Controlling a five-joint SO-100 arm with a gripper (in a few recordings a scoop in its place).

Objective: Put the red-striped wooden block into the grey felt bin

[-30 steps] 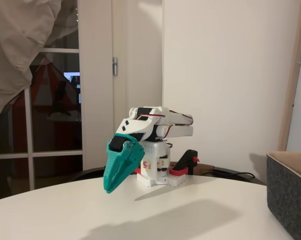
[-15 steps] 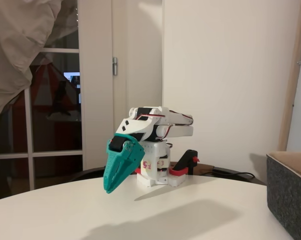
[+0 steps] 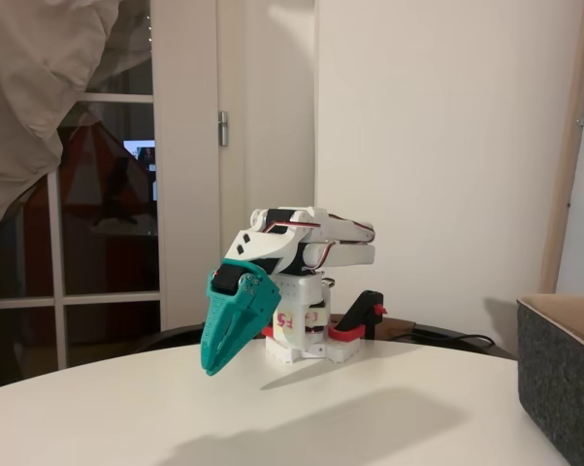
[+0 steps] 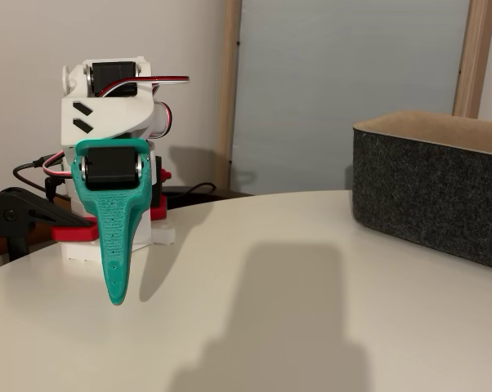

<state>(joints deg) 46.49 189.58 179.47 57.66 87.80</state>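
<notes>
The teal claw hangs point-down just above the white desk, folded in against the white arm. In both fixed views its two fingers lie together along their whole length and nothing sits between them; it carries no load. Its tip in the other fixed view stands just clear of the desk surface.

Behind the arm's base, a red-and-black clamp grips the desk edge. This is a fixture, not the task piece.

The grey felt bin stands well apart from the claw, toward the right of both fixed views. Its speckled wall is upright and its tan rim is open at the top.

The red-striped wooden block cannot be located on the visible desk surface. It may lie outside the camera frames or behind the bin wall; this cannot be settled from here.

Judged from its material, the block should be light, rigid and not fragile. Painted faces may be somewhat slick. A hold across the narrow sides near mid-length appears soundest.

The bin's interior is hidden, and its right side is cut off by the frame edge
</notes>
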